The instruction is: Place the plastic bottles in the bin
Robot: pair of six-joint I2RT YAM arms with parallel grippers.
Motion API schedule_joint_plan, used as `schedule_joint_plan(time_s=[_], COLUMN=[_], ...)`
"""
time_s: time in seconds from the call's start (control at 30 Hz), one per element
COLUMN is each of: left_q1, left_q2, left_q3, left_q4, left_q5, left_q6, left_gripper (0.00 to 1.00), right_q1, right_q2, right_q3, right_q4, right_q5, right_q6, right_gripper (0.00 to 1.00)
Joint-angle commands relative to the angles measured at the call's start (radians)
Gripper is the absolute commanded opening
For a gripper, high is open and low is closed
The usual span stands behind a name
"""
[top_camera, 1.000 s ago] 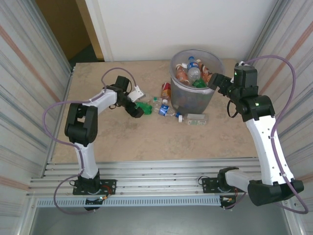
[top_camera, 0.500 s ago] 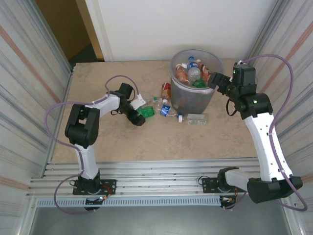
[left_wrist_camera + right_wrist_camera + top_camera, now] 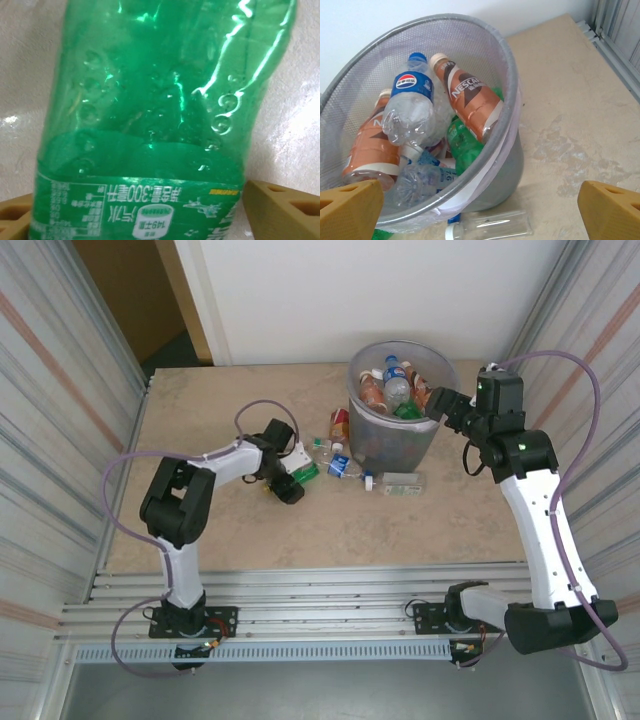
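Picking: left gripper [image 3: 150, 215] is straddling green bottle [image 3: 160, 100] lying left of the bin [image 3: 400, 445], clamp unclear; right gripper [image 3: 480, 205] is hanging spread, empty, by bin's rim; next likely needing firm squeeze, lift over rim.

The green bottle [image 3: 160, 100] has a label [image 3: 140, 215], seen upside down, with "300" and "149" among Chinese characters. In the bin [image 3: 505, 55], a brown-labelled bottle [image 3: 470, 100] reads "NESCAFE". A clear bottle [image 3: 410, 107] bears what looks like the Pepsi logo.
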Motion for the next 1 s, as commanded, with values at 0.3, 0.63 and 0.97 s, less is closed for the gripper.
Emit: schedule_joint_plan(time_s=[0.3,0.63,0.97], left_q1=[-0.001,-0.002,-0.002], left_q2=[-0.149,-0.382,-0.594], left_q3=[-0.112,-0.198,-0.223], left_q4=[0.016,0.081,0.304], left_q5=[-0.001,0.116,0.264], left_q6=[-0.058,-0.135,-0.477], left_gripper=[0.47,0.41,0.35], right_q1=[-0.009,0.039,0.294], right_q2=[-0.04,-0.093,-0.017], right_q3=[-0.034,-0.109,-0.195], right_q4=[0.02,0.091,0.299], right_q5=[-0.015,-0.137,-0.29], right_q6=[0.032,0.009,0.047], right_gripper=[0.98,0.98,0.98])
